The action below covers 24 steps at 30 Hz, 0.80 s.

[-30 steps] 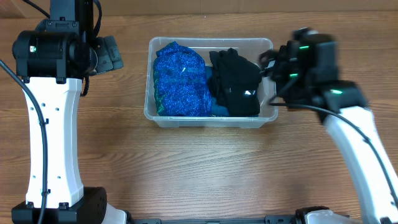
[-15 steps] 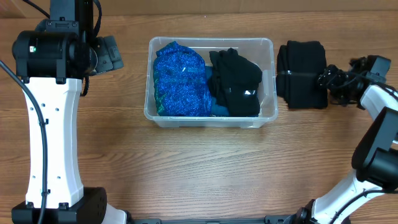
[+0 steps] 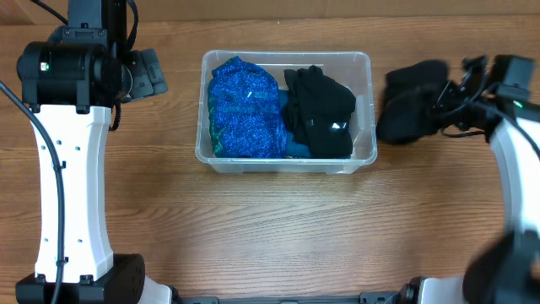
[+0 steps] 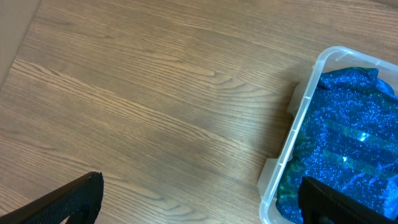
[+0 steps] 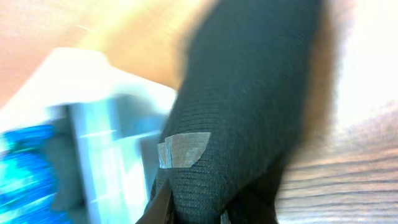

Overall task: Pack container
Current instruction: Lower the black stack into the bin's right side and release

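In the upper middle of the overhead frame, we are seeing the container (image 3: 287, 165) sitting on the wooden table (image 3: 270, 241), its long sides running left to right. A blue glittery cloth (image 3: 245, 108) is filling its left half and a black garment (image 3: 321, 110) is lying in its right half, the two touching at the centre, with a bit of teal fabric (image 3: 295, 150) peeking out beneath them at the front wall. Just beside the container's right end, outside it, a black knit bundle (image 3: 409, 110) is showing up blurred, and the right gripper (image 3: 451, 101) is reaching to it from the right edge of the frame. In the right wrist view we are finding that bundle (image 5: 249, 93) filling the middle of the frame, a small pale tag (image 5: 183, 149) stuck on it, with the fingers pinching it at the bottom edge and the container's corner (image 5: 106, 143) at the left. At the upper left of the overhead frame the left gripper (image 3: 148, 74) is hanging beside the container's left end; in its wrist view its fingers (image 4: 68, 202) are standing spread wide over bare wood, gripping nothing, with the container's rim (image 4: 309, 81) at the right.
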### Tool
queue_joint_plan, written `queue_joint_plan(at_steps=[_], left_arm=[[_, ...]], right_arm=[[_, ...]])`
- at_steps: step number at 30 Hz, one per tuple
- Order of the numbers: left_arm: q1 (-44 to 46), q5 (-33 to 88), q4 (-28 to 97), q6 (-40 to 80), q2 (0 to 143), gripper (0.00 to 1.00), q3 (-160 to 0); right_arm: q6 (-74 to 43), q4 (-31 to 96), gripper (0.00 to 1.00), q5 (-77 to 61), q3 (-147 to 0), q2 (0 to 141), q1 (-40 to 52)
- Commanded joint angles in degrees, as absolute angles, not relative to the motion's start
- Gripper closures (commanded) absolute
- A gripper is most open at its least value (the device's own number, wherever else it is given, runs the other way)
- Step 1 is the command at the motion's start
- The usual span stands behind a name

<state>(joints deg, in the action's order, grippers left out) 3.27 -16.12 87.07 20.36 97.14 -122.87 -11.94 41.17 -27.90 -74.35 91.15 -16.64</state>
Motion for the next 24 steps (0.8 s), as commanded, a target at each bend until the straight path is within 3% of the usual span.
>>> queue_joint_plan(at_steps=[1, 6, 11, 15, 16, 18, 19, 20, 24], left_arm=[[3.1, -16.9, 86.9, 19.3, 97.2, 0.00, -122.6], [3.1, -16.9, 86.9, 19.3, 97.2, 0.00, -122.6], [3.1, -16.9, 86.9, 19.3, 97.2, 0.00, -122.6], [3.1, -16.9, 86.9, 19.3, 97.2, 0.00, -122.6], [3.1, -16.9, 86.9, 19.3, 97.2, 0.00, -122.6], [3.1, -16.9, 86.9, 19.3, 97.2, 0.00, -122.6], [3.1, -16.9, 86.9, 19.3, 97.2, 0.00, -122.6], [3.1, -16.9, 86.9, 19.3, 97.2, 0.00, -122.6], [3.1, -16.9, 86.9, 19.3, 97.2, 0.00, -122.6]], right_arm=[[-12.0, 40.7, 0.96, -32.2, -76.8, 75.2, -13.6], [-17.8, 36.0, 0.96, -37.5, -76.8, 69.0, 1.8], [-31.0, 25.9, 0.96, -28.9, -76.8, 82.7, 15.4], [-33.8, 28.2, 0.96, -21.3, -76.4, 92.8, 16.1], [-32.3, 29.4, 0.87, -18.1, -76.4, 94.0, 16.0], [-27.8, 33.3, 0.55, -12.0, -76.4, 94.5, 16.0], [-26.0, 34.9, 0.52, -11.1, -76.5, 94.2, 16.0], [-24.5, 37.1, 0.42, -11.2, -77.0, 92.8, 16.0], [-23.8, 41.8, 0.44, -9.0, -81.6, 84.0, 16.0]])
